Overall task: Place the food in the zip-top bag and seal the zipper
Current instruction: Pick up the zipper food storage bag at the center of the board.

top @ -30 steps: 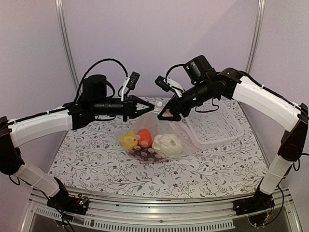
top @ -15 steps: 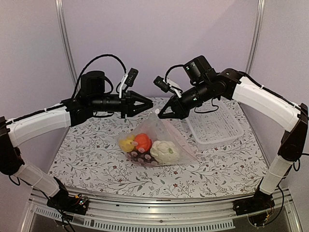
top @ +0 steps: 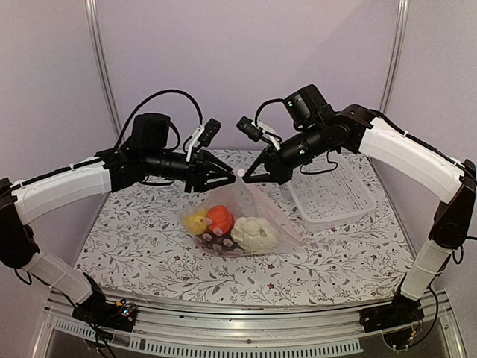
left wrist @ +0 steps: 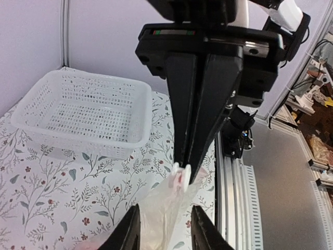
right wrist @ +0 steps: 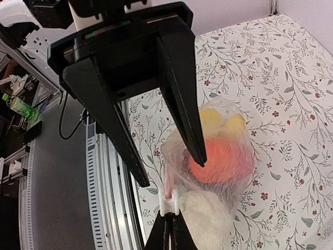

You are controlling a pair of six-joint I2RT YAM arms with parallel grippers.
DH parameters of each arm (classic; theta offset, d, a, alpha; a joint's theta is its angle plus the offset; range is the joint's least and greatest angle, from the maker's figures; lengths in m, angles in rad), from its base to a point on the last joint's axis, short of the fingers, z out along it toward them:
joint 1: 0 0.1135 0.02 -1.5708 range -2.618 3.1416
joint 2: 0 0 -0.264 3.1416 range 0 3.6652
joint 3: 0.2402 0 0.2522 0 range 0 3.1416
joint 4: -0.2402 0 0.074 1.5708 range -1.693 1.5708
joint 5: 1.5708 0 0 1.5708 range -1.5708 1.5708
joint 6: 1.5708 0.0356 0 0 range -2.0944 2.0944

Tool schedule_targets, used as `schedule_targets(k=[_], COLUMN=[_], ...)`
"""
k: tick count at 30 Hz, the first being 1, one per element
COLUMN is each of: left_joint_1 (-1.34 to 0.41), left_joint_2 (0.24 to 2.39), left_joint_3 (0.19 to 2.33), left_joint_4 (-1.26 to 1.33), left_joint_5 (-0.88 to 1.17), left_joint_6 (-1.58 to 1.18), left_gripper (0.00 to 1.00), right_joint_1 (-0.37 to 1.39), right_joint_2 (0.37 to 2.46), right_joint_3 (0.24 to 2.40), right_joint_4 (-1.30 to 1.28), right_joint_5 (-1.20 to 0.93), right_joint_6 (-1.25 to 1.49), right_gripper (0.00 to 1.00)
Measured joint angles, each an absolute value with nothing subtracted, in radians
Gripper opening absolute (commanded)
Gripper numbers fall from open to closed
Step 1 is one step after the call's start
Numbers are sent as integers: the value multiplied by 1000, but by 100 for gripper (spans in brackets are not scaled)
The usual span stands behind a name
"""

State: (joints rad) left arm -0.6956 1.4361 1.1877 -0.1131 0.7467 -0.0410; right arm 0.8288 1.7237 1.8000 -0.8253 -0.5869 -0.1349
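The worktop (top: 134, 246) carried a white cloth printed with leafy sprigs, and pale lilac walls with two metal poles (top: 99, 67) closed it in behind. A white perforated basket (top: 350, 205) sat on the right arm's side of the cloth.

The zip-top bag (top: 264, 212) lay just beside the basket, toward the left arm, with its belly on the cloth and its top corner drawn up off the cloth on the side away from the basket. Inside it, the white cauliflower (top: 253, 233) sat nearest the basket, then the orange pumpkin (top: 220, 218), and the yellow pieces (top: 196, 221) farthest from it. The dark grape bunch (top: 218, 240) lay below them on the near side.

The right tool (top: 244, 177) hung over the bag's raised corner, its jaws pinched together on the small white tab of the zipper (right wrist: 169, 200). The left tool (top: 226, 177) faced it from the side away from the basket. Its fingers were partly open and held nothing, with the tab and the bunched plastic between their tips or just ahead of them.

Half a second before, the left tool had stood higher and farther from the basket, apart from the corner. By this moment it had come in to the tab. The bag's belly and the food had barely moved.
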Motion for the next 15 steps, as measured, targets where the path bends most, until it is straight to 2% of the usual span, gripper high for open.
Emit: schedule_targets(k=[5, 8, 11, 13, 15], left_joint_1=[-696, -696, -696, -696, -696], left_joint_2=[1431, 1452, 1493, 1508, 1513], left_joint_3=[1168, 1183, 1212, 1222, 1223], left_joint_4=[-159, -164, -165, -164, -163], left_joint_5=[752, 763, 779, 787, 793], left_joint_6=[-5, 2, 4, 7, 7], left_gripper=[20, 17, 8, 3, 0], right_joint_1=[829, 829, 829, 828, 828], right_joint_2=[1726, 1732, 1739, 1742, 1744], right_joint_3=[1800, 1801, 1802, 1803, 1805], right_joint_4=[-826, -826, -827, -829, -830], right_joint_5=[-599, -609, -612, -612, -613], right_joint_6=[-134, -133, -131, -129, -122], right_gripper=[0, 0, 2, 20, 27])
